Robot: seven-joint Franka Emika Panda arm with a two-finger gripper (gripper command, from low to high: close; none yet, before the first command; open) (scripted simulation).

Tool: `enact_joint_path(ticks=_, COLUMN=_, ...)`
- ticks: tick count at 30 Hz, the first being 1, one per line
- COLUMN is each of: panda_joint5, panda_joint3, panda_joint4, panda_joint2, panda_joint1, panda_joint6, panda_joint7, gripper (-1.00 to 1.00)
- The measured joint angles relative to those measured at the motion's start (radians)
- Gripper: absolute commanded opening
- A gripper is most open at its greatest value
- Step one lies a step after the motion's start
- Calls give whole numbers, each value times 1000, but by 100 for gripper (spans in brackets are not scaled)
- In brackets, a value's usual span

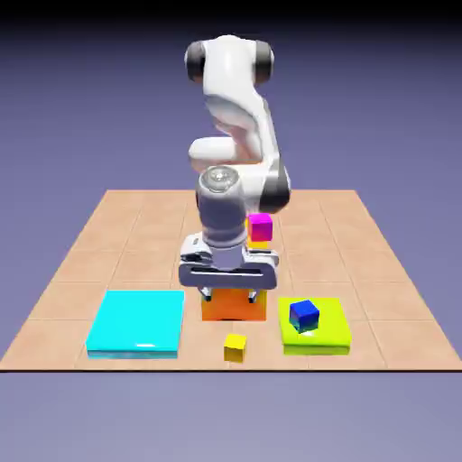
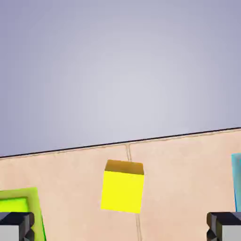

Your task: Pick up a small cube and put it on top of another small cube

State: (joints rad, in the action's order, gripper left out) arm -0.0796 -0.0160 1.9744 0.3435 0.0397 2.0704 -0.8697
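Observation:
A small yellow cube [image 1: 235, 346] [image 2: 122, 190] rests alone on the tan tiled table near its front edge. My gripper [image 1: 229, 293] [image 2: 120, 229] hangs a little above the table just behind the cube, pointing down and toward it. The jaws stand wide open with nothing between them. In the hand view the two grey fingertips [image 2: 16, 227] show at the bottom corners, and the cube sits centred ahead of them, not touching either one.
An orange block [image 1: 235, 309] lies directly under the gripper. A flat cyan slab [image 1: 137, 322] [image 2: 236, 181] fills the exterior view's left. A lime slab [image 1: 318, 332] [image 2: 19, 204] carries a shiny blue cube [image 1: 304, 315]. Behind the arm a magenta cube [image 1: 260, 225] tops a yellow block [image 1: 259, 243].

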Motion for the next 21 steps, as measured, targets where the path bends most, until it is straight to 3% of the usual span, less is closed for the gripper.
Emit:
enact_joint_path(ticks=12, panda_joint5=-38, panda_joint3=-8, panda_joint4=-398, panda_joint2=435, panda_joint1=25, panda_joint6=-460, panda_joint7=-61, gripper=0)
enact_joint_path(ticks=17, panda_joint5=-44, panda_joint3=-10, panda_joint4=-290, panda_joint2=456, panda_joint1=18, panda_joint6=-332, panda_joint7=-53, gripper=0)
enact_joint_path(ticks=18, panda_joint5=-45, panda_joint3=-11, panda_joint4=-265, panda_joint2=460, panda_joint1=16, panda_joint6=-303, panda_joint7=-51, gripper=-100)
enact_joint_path(ticks=21, panda_joint5=-45, panda_joint3=-10, panda_joint4=-301, panda_joint2=454, panda_joint1=18, panda_joint6=-345, panda_joint7=-54, gripper=-100)
